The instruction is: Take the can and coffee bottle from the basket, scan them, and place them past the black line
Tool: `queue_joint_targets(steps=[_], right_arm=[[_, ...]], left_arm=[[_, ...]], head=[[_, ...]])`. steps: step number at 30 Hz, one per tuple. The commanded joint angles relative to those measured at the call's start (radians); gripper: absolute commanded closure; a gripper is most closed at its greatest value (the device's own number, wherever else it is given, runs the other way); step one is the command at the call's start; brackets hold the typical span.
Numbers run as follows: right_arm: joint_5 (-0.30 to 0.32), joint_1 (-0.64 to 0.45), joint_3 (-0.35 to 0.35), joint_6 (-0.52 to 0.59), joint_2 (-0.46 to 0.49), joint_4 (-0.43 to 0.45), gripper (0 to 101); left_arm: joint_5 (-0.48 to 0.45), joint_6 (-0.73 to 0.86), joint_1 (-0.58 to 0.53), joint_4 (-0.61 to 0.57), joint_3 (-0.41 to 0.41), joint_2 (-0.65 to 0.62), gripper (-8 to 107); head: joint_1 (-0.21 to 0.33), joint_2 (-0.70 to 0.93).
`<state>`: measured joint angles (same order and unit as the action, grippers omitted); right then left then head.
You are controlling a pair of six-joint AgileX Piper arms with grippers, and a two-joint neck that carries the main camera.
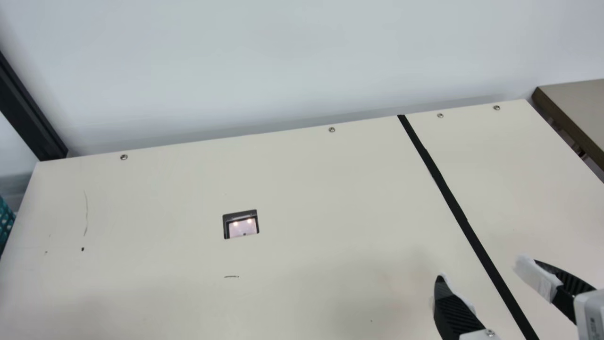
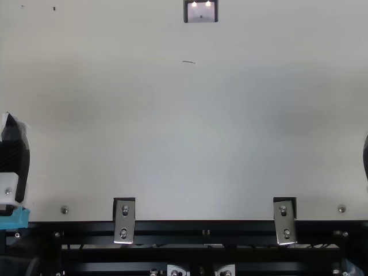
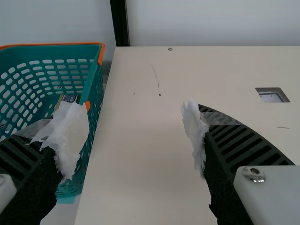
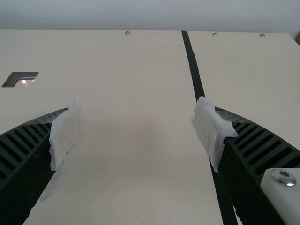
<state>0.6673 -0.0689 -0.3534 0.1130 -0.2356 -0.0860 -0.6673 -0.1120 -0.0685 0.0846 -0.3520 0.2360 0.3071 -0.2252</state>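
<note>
One small printed object (image 3: 69, 98), dark with a yellowish edge, lies inside an orange-rimmed, teal plastic basket (image 3: 97, 105) with slotted walls, at the left end of the cream bench (image 1: 306, 189). It may be one of the task's two items, though so little of it shows past the finger that I can't be sure. The left claw (image 2: 14, 155), black and ribbed, sits at the near left of the bench in the top view. In its own wrist view the left claw (image 3: 132, 105) is released, its two fingers spread wide with nothing between them. The object appears just past the white, ragged wrapping (image 3: 71, 133) on the finger nearer the basket, outside the gap; whether that finger reaches over the rim, I cannot tell.

On the right, the right claw (image 1: 482, 270), also black and ribbed, is parted and empty, its fingertips to either side of the long black line (image 1: 446, 191) in the main view. That line runs from near to far across the right part of the bench. Well to its left, a dark-framed square scanner window (image 1: 243, 227) is set into the surface, with two lights glowing in it.
</note>
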Motion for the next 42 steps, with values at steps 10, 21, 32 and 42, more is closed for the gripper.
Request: queue_joint_targets(steps=[10, 21, 32, 42], right_arm=[[0.000, 0.000, 0.000, 0.000, 0.000, 0.000, 0], [-0.002, 0.001, -0.068, -0.010, -0.023, 0.004, 0], [0.181, 0.034, -0.397, -0.105, -0.102, -0.074, 0], [0.458, 0.061, -0.697, -0.289, -0.173, -0.216, 0]], left_arm=[[0.000, 0.000, 0.000, 0.000, 0.000, 0.000, 9], [0.000, 0.000, 0.000, 0.000, 0.000, 0.000, 9], [0.000, 0.000, 0.000, 0.000, 0.000, 0.000, 9], [0.000, 0.000, 0.000, 0.000, 0.000, 0.000, 9]], head=[[0.003, 0.007], [0.003, 0.007], [0.003, 0.007], [0.003, 0.007]])
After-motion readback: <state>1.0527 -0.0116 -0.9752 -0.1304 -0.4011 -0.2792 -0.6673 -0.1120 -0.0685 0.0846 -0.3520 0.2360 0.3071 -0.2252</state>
